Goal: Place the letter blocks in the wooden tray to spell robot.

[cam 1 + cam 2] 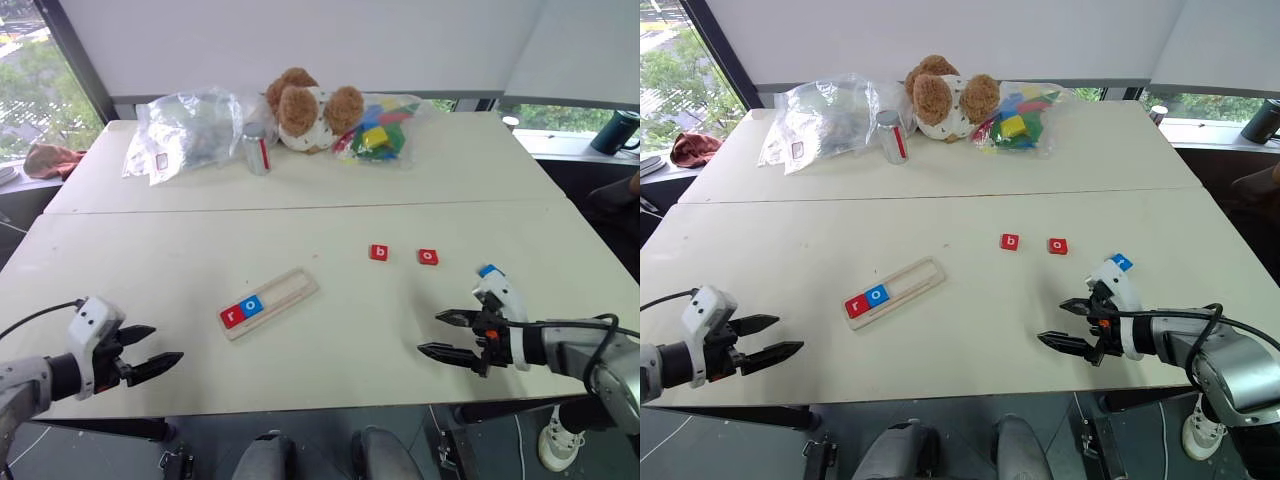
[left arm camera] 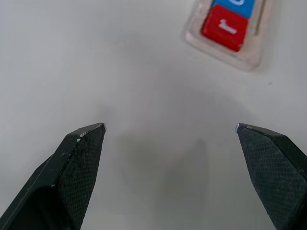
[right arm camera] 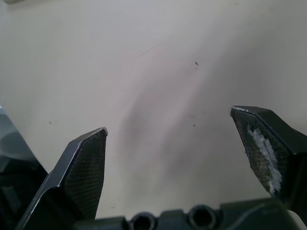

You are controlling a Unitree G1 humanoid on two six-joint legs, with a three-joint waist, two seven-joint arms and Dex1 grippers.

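**Two tiles in tray, three loose, both claws wide apart and empty**

Wooden tray point(image 1: 268, 302) lies on the counter point(image 1: 200, 250), slightly left of centre, angled so its left end sits nearer the robot. Red "r" tile point(image 1: 232, 317) sits in the end slot at that near-left end, blue "o" tile point(image 1: 252, 306) touching it in the next slot. Rest of the tray shows bare wood.

Loose tiles, right of centre: red "b" tile point(image 1: 378, 252) and red "o" tile point(image 1: 428, 256) lie flat side by side, near each other but apart, well clear of the tray. Blue tile point(image 1: 1122, 262) sits further right, just beyond the right wrist housing; letter on it too small to read.

Left claw point(image 1: 160, 348) hovers over the near-left edge of the counter, fingers spread wide, nothing between them, pointing right toward the tray but well apart from it. Left wrist view has the tray's "r" end ahead of the fingertips point(image 2: 91, 134), bare counter between.

Right claw point(image 1: 440, 335) hovers over the near-right part of the counter, fingers spread wide, empty, pointing left. It is nearer the robot than the "b" and "o" tiles, touching neither. Right wrist view shows bare counter between the fingers point(image 3: 88, 143).

Far edge of the counter: clear plastic bag point(image 1: 185, 130), small can point(image 1: 258, 148), brown teddy bear point(image 1: 310, 110), bag of coloured toy bricks point(image 1: 380, 130). All well apart from the tray and tiles.
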